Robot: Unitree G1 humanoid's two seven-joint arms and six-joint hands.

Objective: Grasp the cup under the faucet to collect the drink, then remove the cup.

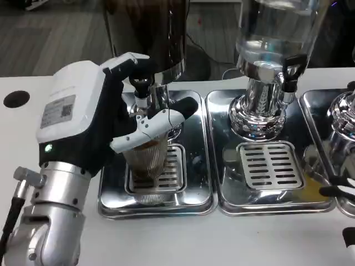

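Observation:
A clear ribbed cup (147, 160) stands on the slotted grate of the left drip tray (111, 204), directly below the faucet (142, 91) of the dark drink dispenser (148, 33). There is brownish liquid in the cup. My left hand (94, 119) grips the faucet's tap handle above the cup, with white and black fingers. One finger reaches up by the faucet's tap. At the picture's right edge, dark fingertips of my right hand (345, 191) show low beside the trays; how they lie cannot be told.
A second dispenser (273, 39) with a clear tank stands over the middle drip tray (272, 206) and its own grate. A third chrome base (344, 113) sits at the far right. A black hole (16, 98) marks the white table at left.

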